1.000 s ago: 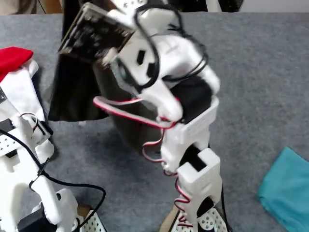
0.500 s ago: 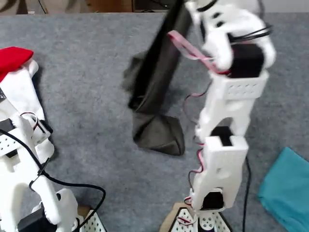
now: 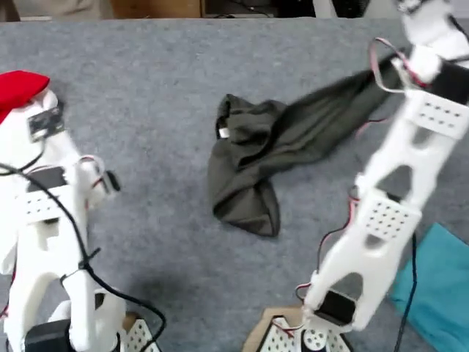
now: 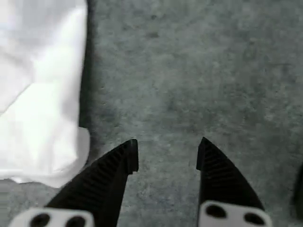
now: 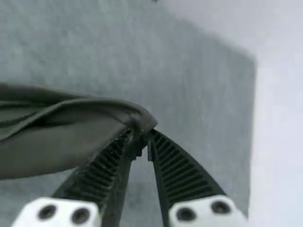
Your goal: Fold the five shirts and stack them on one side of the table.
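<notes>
A: Where is the dark shirt [image 3: 249,154]?
B: In the middle of the counter [image 3: 146,66], bunched in a heap. 1 strip of it is stretched off toward 2 o'clock. The right hand [image 5: 142,137] is pinched tight on that far edge and seems to hold it clear of the counter.

A: And the left hand [image 4: 168,146]?
B: It's part open and holding nothing, out at 9 o'clock. It hovers over bare counter just beside a white shirt [image 4: 38,94].

A: Which step is this?
B: Spreading out, I'd say, before any fold. The heap is crumpled, a small white tag shows, and nothing lies flat.

A: The other shirts?
B: A red shirt [image 3: 18,86] sits at 10 o'clock and a teal shirt [image 3: 440,293] at 4 o'clock, both well apart from the dark one.

A: Next move?
B: Probably the left hand goes to the heap's 7 o'clock end and grips it. Then the 2 hands pull apart so the shirt flattens. A tug from 1 side alone would likely just slide the heap.
</notes>
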